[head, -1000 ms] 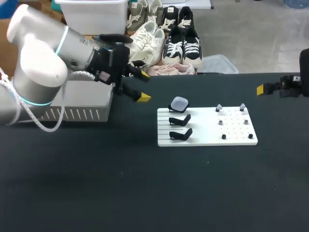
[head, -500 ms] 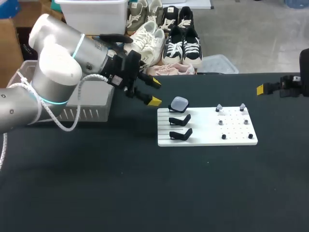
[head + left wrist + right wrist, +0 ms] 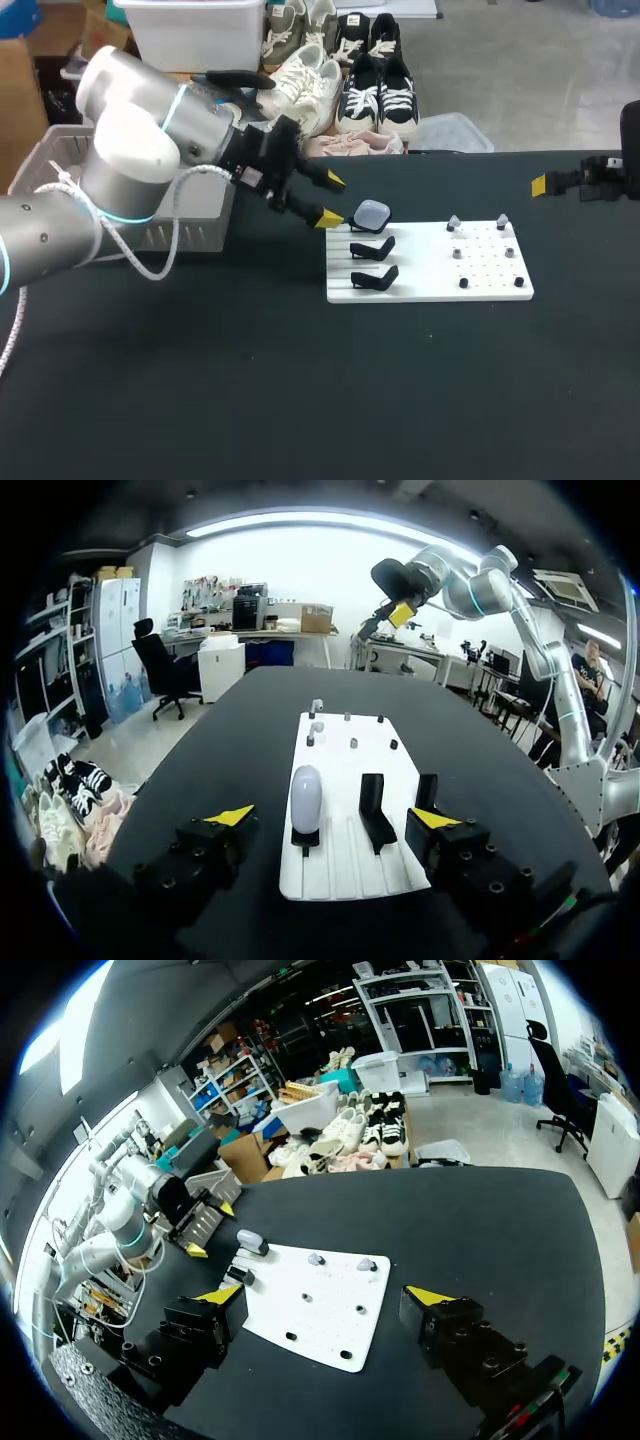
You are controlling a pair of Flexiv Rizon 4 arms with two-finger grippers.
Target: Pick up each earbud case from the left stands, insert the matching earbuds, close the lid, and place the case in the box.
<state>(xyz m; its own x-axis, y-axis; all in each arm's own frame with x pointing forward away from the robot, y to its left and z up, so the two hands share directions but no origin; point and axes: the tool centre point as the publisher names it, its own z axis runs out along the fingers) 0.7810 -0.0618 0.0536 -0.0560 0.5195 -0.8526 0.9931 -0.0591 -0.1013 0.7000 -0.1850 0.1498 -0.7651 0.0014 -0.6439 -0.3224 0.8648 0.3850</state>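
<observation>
A pale lavender earbud case point(image 3: 372, 215) rests on the rearmost of three black stands on the left of a white board point(image 3: 420, 266). The other two stands point(image 3: 374, 262) hold nothing. Small earbuds point(image 3: 478, 223) sit on pegs on the board's right half. My left gripper point(image 3: 332, 200) hovers open just left of the case. In the left wrist view the case point(image 3: 305, 798) stands ahead of the left gripper point(image 3: 331, 817), untouched. My right gripper point(image 3: 541, 185) is open and empty at the table's far right, well away from the board point(image 3: 320, 1320).
A white slatted basket point(image 3: 190, 233) sits at the table's left behind my left arm. Earbuds point(image 3: 316, 716) stand on pegs at the board's point(image 3: 340, 865) far end. In the right wrist view the case point(image 3: 251, 1242) and basket point(image 3: 205, 1225) lie beyond the right gripper point(image 3: 324, 1296).
My left arm has swung right from over the basket's edge toward the board, bringing its open gripper close to the case. The right arm has stayed put.
</observation>
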